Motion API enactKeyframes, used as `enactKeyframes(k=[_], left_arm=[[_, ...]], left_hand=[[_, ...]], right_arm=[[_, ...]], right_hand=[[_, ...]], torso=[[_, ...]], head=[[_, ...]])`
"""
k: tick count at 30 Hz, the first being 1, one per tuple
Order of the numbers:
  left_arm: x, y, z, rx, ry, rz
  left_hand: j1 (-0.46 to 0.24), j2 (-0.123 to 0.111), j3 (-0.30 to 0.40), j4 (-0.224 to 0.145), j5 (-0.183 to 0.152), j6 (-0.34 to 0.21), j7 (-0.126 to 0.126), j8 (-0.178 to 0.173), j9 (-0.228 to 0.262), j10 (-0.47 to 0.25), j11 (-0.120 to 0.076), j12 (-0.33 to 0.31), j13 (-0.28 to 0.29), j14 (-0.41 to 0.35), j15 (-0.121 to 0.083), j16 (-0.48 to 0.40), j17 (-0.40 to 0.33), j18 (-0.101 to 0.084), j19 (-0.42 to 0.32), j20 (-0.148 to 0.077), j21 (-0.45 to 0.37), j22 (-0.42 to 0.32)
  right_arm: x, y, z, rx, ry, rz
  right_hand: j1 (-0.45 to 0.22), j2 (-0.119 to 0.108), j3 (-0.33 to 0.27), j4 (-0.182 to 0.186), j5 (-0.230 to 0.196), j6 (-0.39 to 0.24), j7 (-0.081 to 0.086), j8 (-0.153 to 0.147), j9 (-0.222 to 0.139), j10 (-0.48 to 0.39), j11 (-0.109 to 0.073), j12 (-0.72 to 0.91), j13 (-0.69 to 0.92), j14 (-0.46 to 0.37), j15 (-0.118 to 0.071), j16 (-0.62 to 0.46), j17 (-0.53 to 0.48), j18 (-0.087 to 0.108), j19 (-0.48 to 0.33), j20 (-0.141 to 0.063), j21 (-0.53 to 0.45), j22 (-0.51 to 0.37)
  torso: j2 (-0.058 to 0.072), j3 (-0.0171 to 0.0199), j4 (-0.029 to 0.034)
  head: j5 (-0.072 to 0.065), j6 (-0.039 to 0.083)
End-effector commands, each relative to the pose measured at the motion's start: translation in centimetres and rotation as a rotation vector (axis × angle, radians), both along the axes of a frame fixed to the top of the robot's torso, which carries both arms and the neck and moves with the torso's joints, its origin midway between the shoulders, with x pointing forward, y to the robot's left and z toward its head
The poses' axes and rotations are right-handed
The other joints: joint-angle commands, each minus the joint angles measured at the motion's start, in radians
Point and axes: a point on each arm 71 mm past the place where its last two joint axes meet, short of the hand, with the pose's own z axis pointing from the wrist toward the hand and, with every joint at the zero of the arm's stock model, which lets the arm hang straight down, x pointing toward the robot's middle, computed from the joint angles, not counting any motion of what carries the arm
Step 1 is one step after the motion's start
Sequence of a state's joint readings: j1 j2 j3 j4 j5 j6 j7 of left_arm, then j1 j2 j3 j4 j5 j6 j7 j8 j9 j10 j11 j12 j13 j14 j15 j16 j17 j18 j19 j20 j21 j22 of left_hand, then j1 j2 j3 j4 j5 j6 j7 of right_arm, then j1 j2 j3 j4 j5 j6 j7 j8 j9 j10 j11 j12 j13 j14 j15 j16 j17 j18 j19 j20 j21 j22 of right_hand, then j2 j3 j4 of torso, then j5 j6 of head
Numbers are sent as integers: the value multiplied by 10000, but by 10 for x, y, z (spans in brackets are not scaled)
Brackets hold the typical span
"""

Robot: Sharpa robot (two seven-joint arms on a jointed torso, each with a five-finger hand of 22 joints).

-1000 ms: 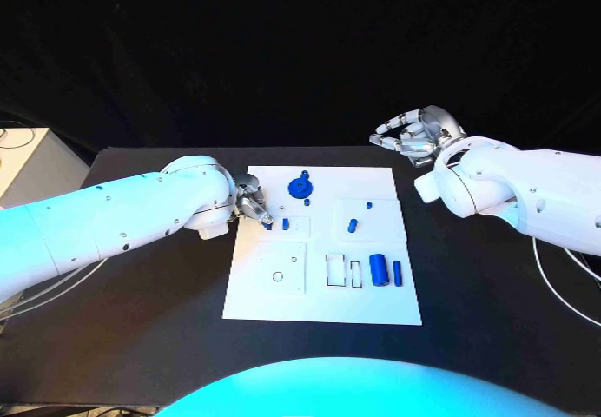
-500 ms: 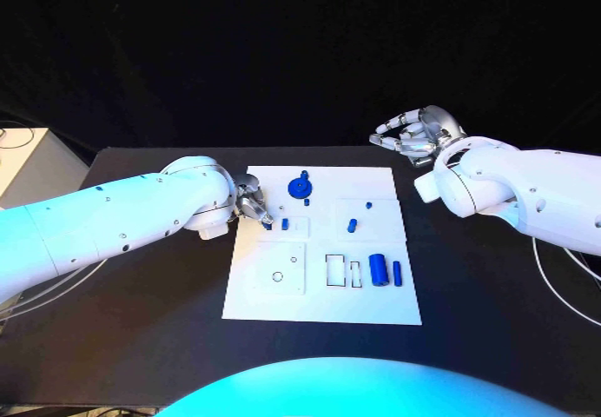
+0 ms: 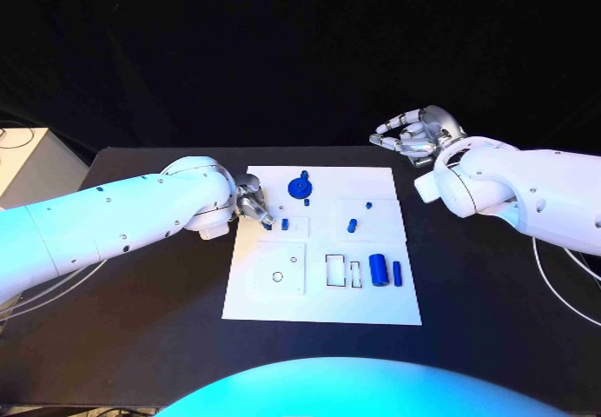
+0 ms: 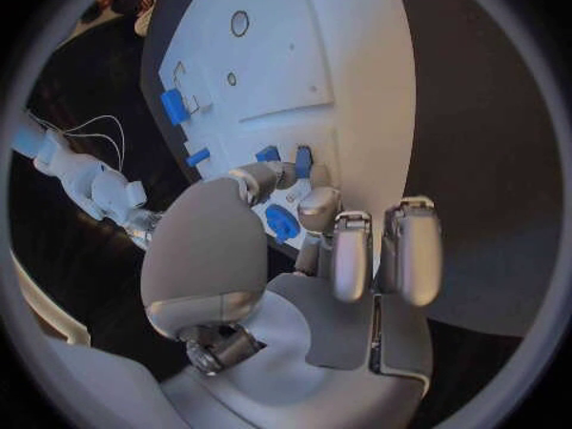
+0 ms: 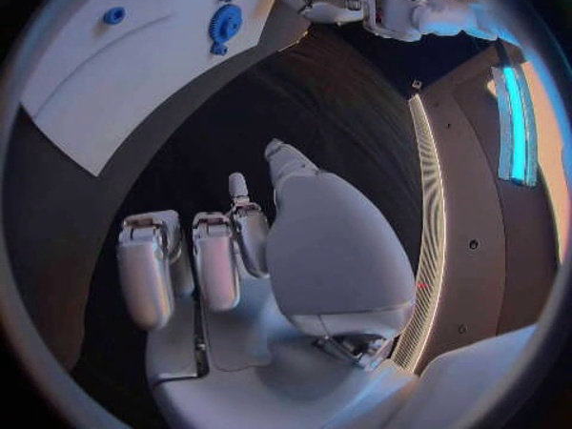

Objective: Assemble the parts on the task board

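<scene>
Task board (image 3: pixel 323 300): white plate, laid at the middle of the black table (image 3: pixel 138 339). Blue gear-like part (image 3: pixel 300 186) is seated near its far edge; small blue pegs (image 3: pixel 353 226) lie mid-board; two larger blue pieces (image 3: pixel 379 271) are set beside a rectangular slot. Left hand (image 3: pixel 253 207) is poised at the board's left edge, fingertips by a small blue part (image 4: pixel 301 159); whether it is grasped cannot be told. Right hand (image 3: pixel 411 133) is raised beyond the far right corner, fingers curled, nothing held.

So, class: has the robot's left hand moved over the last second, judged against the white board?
No. The left hand sits at the same spot by the board's left edge, its fingers beside the same small blue part.
</scene>
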State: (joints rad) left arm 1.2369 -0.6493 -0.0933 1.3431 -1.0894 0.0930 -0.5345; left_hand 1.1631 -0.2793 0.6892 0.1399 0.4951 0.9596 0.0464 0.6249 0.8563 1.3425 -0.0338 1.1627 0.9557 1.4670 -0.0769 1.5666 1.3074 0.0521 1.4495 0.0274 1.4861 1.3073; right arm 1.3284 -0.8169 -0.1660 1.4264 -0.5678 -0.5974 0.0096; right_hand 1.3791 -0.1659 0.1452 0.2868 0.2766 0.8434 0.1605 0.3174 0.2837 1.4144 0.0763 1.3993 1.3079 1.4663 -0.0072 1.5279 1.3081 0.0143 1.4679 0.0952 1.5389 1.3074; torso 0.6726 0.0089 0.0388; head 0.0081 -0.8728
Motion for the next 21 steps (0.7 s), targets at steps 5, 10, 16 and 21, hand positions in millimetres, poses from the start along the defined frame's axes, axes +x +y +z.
enactKeyframes(k=[5,10,16,21], left_arm=[[-8,-9,-8,26,393,-469],[-8,-9,-8,45,424,-480],[-8,-9,-9,45,452,-454],[-8,-8,-9,50,457,-409]], left_hand=[[-4,-32,1268,-1348,13,209,-84,81,15,4,-22,-194,-347,1038,-94,42,2634,-88,81,-2,45,795],[-96,-10,1196,-1269,-11,258,-137,107,33,-15,-59,-349,-576,1038,-121,42,2634,-89,89,-20,48,804],[-257,6,955,-1118,-88,330,-237,153,70,76,-128,-309,-500,1038,-177,42,2634,-90,94,-65,44,810],[-464,40,590,-867,-135,380,-331,156,81,111,-193,-306,-484,1038,-234,42,2634,-93,100,-120,38,816]], right_arm=[[-1,1,0,-1,-55,189],[-1,1,0,0,-56,186],[-1,1,0,0,-60,180],[-1,1,0,1,-62,175]], right_hand=[[-77,-4,41,0,4,-63,-12,44,-13,-69,-13,-57,931,759,63,-38,1432,-48,870,60,-33,2384],[-77,-4,41,0,4,-63,-12,44,-13,-69,-13,-57,931,759,63,-38,1432,-48,870,60,-33,2384],[-77,-4,41,0,4,-63,-12,44,-13,-69,-13,-57,931,759,63,-38,1432,-48,870,60,-33,2384],[-77,-4,41,0,4,-63,-12,44,-13,-69,-13,-57,931,759,63,-38,1432,-48,870,60,-33,2384]], torso=[[2,1,2],[5,4,4],[5,5,5],[3,5,1]], head=[[-3,2],[-13,2],[-17,2],[-23,2]])
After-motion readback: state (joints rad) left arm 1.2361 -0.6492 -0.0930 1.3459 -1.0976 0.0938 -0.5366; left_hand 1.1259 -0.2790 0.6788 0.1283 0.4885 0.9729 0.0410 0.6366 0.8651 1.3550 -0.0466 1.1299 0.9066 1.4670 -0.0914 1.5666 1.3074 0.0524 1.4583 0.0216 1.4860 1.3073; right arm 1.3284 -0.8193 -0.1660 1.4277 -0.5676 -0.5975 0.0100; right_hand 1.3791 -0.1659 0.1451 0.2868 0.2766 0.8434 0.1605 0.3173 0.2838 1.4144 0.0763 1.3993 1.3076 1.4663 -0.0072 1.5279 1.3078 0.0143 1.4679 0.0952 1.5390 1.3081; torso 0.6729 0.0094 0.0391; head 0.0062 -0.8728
